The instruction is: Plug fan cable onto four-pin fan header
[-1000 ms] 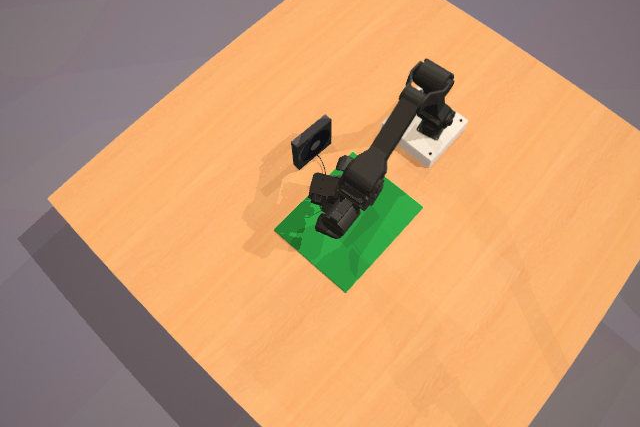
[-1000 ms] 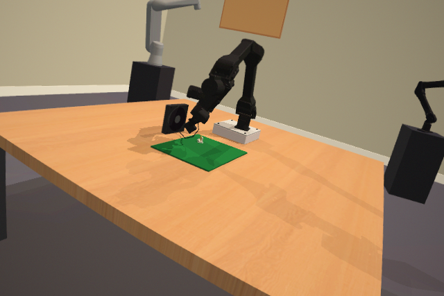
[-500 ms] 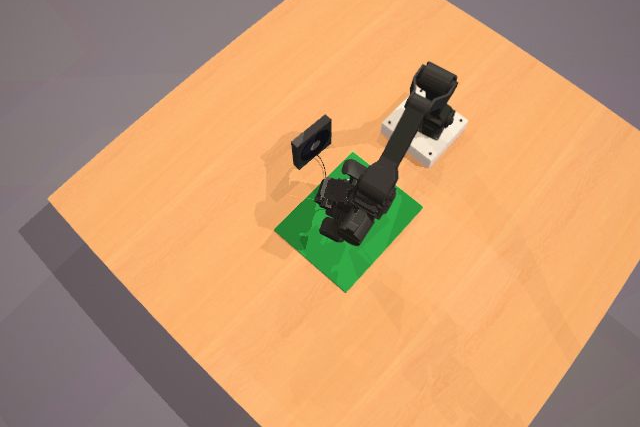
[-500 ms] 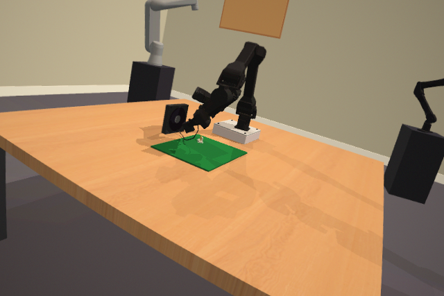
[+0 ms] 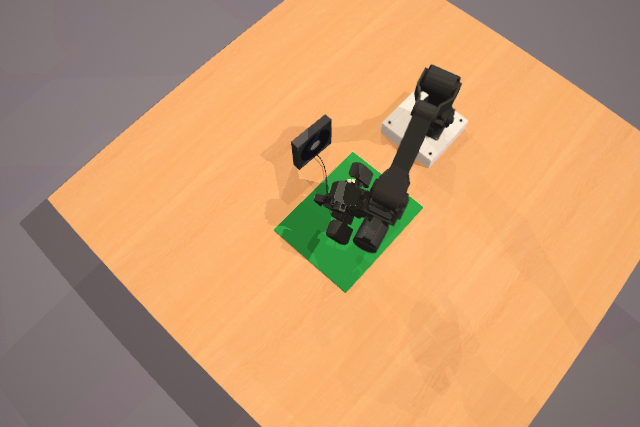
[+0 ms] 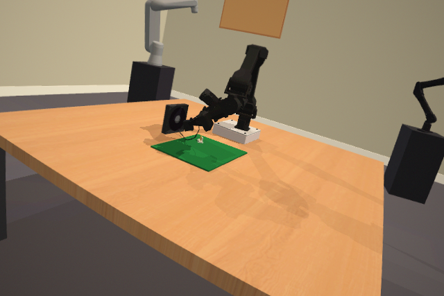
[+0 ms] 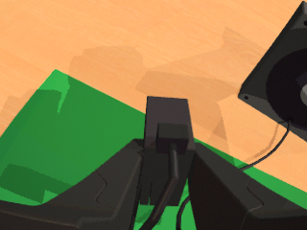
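Note:
My gripper (image 5: 325,199) (image 6: 189,125) (image 7: 165,151) is shut on the black cable plug (image 5: 320,199) (image 7: 168,112). It reaches out at a low slant and holds the plug above the green board (image 5: 341,269) (image 6: 211,161) (image 7: 101,112), near the edge on the fan's side. The plug is apart from the small white header (image 5: 351,181) (image 6: 198,139), which is partly covered by the gripper in the top view and out of sight in the wrist view. The black fan (image 5: 311,143) (image 6: 175,118) (image 7: 288,62) stands upright beside the board. Its thin cable (image 5: 326,174) (image 6: 189,139) (image 7: 269,158) hangs in a loop toward the gripper.
The arm's white base (image 5: 408,125) (image 6: 233,133) stands on the wooden table (image 5: 206,267) (image 6: 179,192) behind the board. A grey arm (image 6: 154,28) and another black arm (image 6: 423,100) stand on dark pedestals beyond the table.

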Controlling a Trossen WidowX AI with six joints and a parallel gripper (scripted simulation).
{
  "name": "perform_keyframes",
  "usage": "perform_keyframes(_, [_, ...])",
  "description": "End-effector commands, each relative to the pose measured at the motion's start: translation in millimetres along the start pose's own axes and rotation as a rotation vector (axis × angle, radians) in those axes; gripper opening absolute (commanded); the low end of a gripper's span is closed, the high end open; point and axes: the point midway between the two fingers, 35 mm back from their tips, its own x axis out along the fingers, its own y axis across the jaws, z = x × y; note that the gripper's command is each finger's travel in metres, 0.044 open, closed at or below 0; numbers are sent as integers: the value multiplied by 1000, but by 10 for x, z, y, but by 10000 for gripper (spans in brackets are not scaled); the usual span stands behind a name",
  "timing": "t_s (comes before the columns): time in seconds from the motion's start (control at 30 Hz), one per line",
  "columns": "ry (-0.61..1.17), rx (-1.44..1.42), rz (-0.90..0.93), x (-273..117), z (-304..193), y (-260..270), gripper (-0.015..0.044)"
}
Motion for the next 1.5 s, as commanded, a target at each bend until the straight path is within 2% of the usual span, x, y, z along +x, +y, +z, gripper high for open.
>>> perform_keyframes(0.0, [-65, 5, 2, -8, -31, -10, 0])
perform_keyframes(0.97, [-459, 94, 104, -310, -79, -67, 0])
perform_keyframes(1.47, [-445, 95, 105, -348, -24, -64, 0])
